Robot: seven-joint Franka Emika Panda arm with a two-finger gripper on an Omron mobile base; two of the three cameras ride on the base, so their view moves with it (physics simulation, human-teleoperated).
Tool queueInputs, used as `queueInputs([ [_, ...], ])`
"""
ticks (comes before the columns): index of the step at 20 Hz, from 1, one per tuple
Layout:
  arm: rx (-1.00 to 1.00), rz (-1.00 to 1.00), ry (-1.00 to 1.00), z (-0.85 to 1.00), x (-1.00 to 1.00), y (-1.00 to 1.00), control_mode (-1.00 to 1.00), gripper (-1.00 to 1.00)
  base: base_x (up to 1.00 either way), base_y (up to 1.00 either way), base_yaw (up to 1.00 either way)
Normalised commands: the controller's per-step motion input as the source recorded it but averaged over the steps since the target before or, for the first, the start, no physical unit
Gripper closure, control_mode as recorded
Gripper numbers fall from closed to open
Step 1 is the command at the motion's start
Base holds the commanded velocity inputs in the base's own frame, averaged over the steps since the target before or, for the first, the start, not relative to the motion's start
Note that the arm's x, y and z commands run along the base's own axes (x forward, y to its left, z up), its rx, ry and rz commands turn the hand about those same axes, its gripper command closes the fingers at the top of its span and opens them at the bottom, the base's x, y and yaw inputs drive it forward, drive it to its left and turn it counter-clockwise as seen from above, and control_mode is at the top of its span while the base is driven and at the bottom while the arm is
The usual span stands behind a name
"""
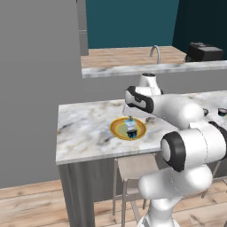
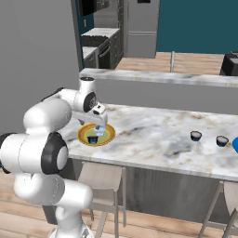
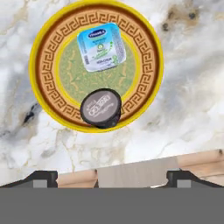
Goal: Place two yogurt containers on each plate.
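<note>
The yellow-rimmed plate (image 3: 46,39) already carries its pair: the pale blue-white yogurt cup (image 3: 101,47) sits on the green centre, and the dark cup with a pale lid (image 3: 101,108) rests just beside it on the patterned band, leaning toward the near rim. My fingers (image 3: 43,178) stand wide apart with nothing between them, above the plate. I judge this plate done, so the step in hand is to lift straight up before swinging, so I don't clip that near cup and nudge it off. The two remaining dark cups (image 2: 195,135) (image 2: 222,141) wait far to the right on the marble counter (image 2: 153,135), next to the blue plate (image 2: 235,145) at the picture's edge. Between is bare marble, open for travel. The counter's near edge lies close under my hand, a stool (image 1: 135,166) below it.
</note>
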Motion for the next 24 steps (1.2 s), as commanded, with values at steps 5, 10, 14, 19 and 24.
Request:
queueInputs([
  [5, 0.0, 0.0, 0.0, 0.32, -0.91, -0.1, -1.0, -1.0, 0.0, 0.0, 0.0],
  [10, 0.0, 0.0, -0.01, 0.34, -0.91, -0.17, -1.0, -1.0, 0.0, 0.0, 0.0],
  [14, 0.0, 0.0, 0.0, 0.48, -0.46, -0.01, -1.0, -1.0, 0.0, 0.0, 0.0],
  [19, 0.0, 0.0, 0.0, 0.43, -0.2, 0.0, -1.0, -1.0, 0.0, 0.0, 0.0],
  [24, 0.0, 0.0, 0.0, 0.38, 0.0, 0.0, -1.0, -1.0, 0.0, 0.0, 0.0],
])
